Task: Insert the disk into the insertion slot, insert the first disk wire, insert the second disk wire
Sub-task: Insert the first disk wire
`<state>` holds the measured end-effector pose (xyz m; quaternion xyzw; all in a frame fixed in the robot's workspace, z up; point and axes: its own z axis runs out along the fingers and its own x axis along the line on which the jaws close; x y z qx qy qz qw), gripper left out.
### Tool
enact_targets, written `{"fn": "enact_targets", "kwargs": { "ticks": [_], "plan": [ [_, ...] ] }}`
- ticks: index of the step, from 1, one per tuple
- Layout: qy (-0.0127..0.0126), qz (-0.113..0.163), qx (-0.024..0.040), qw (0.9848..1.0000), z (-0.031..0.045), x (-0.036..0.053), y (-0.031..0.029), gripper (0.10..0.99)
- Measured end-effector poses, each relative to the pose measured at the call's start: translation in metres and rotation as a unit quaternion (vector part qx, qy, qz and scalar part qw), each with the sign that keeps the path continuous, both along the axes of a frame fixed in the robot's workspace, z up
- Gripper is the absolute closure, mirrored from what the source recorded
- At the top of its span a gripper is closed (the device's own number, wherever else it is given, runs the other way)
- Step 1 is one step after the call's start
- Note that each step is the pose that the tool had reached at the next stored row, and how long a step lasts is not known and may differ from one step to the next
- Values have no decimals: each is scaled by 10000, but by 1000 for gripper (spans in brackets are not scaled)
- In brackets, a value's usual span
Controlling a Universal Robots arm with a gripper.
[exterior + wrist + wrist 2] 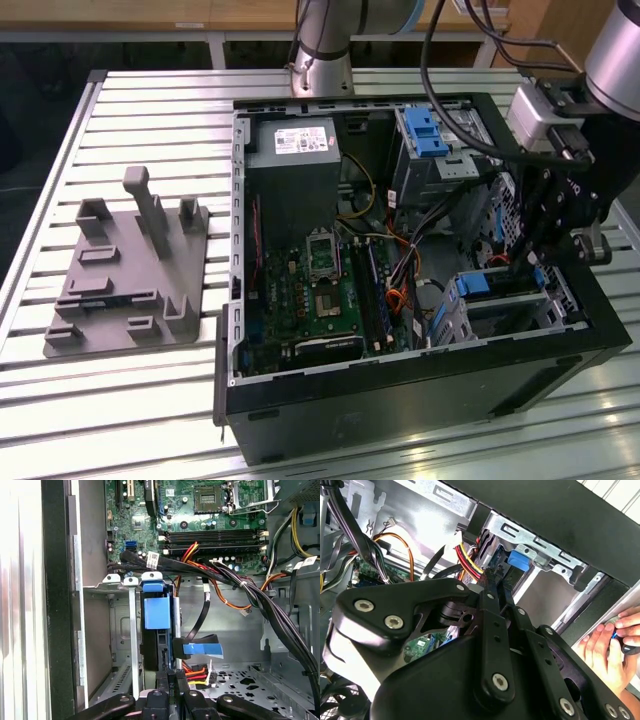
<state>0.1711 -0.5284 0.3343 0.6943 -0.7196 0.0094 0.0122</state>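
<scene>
Exterior view: the computer case (400, 400) lies open on the slatted table (150, 400). The gripper (522, 285) reaches down inside it at the exterior view's right, over the drive cage (500, 305).
Disk: it sits in the cage, blue frame showing. In the first wrist view it stands edge-on (156, 612) between the cage's grey walls.
Gripper state: the fingers (168, 684) are drawn close together in both wrist views. I cannot tell whether a plug is pinched between them.
Step in hand: probably wire work at the disk's end, since the disk looks fully home.
Doing it well: hold any plug square to the disk's edge and push straight. Keep the red and yellow wires (196, 671) and the black cable with a blue tab (202, 650) clear of the tips.
First wrist view adds: the motherboard (200, 510) and the cable runs across it.
Second wrist view adds: a person's hand (607, 652) just outside the case wall, and the gripper's linkage up close.
</scene>
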Motion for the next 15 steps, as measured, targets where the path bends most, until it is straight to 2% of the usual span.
{"fn": "enact_targets", "kwargs": {
  "ticks": [15],
  "plan": [
    [0,0,-6,10000,-43,0,-1,910]
  ]
}}
